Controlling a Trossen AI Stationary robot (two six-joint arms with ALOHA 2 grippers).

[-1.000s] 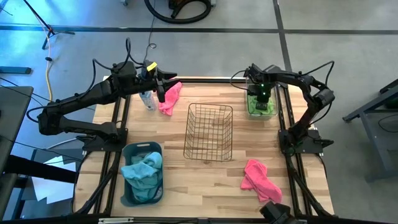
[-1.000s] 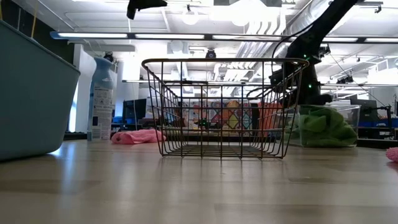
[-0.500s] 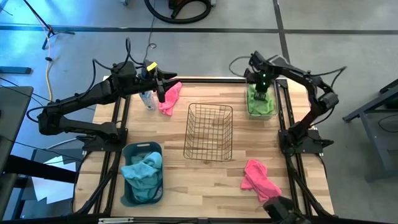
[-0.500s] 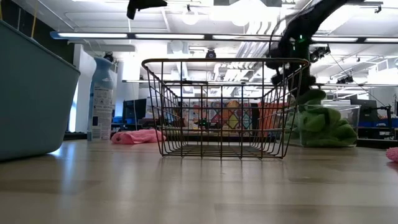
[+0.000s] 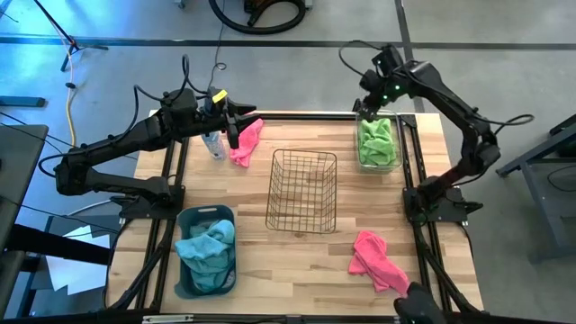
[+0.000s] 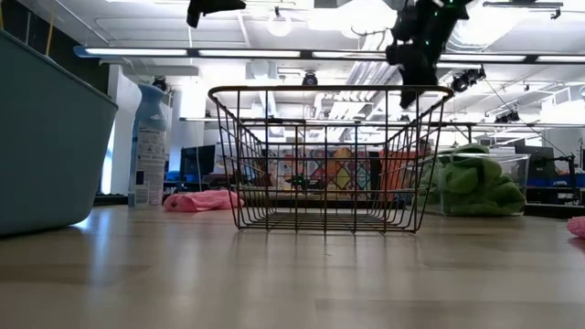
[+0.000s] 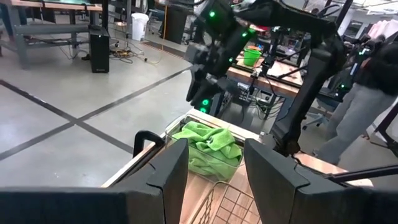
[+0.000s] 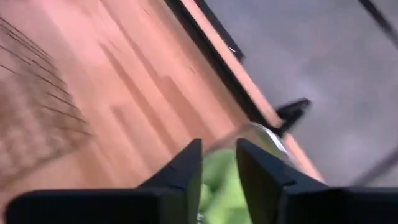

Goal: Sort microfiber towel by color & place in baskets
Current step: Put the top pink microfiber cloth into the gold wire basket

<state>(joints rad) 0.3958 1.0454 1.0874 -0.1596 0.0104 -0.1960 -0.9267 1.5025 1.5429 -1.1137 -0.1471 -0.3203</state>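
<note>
overhead, right end effector (image 5: 376, 97) slightly parted, empty, above clear bin (image 5: 397, 160).

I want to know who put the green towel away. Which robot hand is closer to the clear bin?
The right one. The right gripper hangs just above the far end of the clear bin holding the green towel. The left gripper is far off, over a pink towel across the table.

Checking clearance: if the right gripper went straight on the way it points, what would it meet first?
Probably the green towel in the clear bin: the right gripper points down at it, empty, jaws slightly apart.
</note>
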